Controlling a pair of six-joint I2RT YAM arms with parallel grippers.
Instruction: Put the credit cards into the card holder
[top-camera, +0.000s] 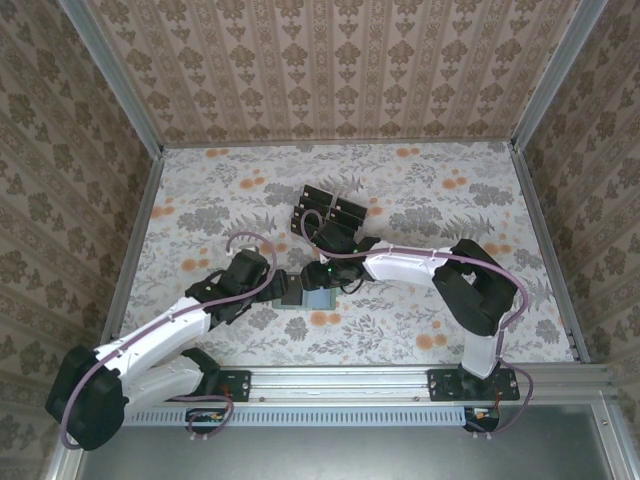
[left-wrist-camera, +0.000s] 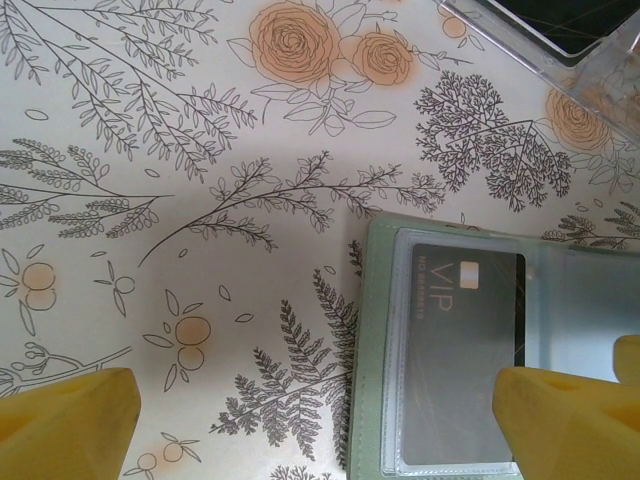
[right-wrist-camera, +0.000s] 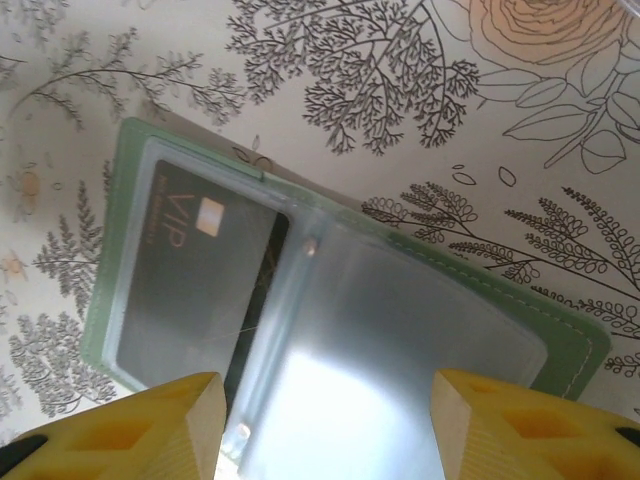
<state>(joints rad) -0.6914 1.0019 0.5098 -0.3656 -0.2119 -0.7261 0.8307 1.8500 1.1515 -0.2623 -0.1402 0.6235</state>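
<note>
Right wrist: open sage-green card holder (right-wrist-camera: 400, 310)

The card holder (top-camera: 318, 298) lies open on the surface (top-camera: 430, 200), near the front, in the middle. One card (left-wrist-camera: 465, 340) sits inside a pocket of it. Behind it stands the rack (top-camera: 330, 212) with other cards (top-camera: 318, 193) in it. The left claw (top-camera: 288, 290) is at the holder's left edge. The right claw (top-camera: 325, 278) is over the holder.

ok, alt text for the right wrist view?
Open grey-green card holder on a floral tablecloth, a dark VIP card in one clear sleeve, glare on the other. The right gripper, yellow fingers apart, sits at the frame's bottom, holding nothing.
</note>
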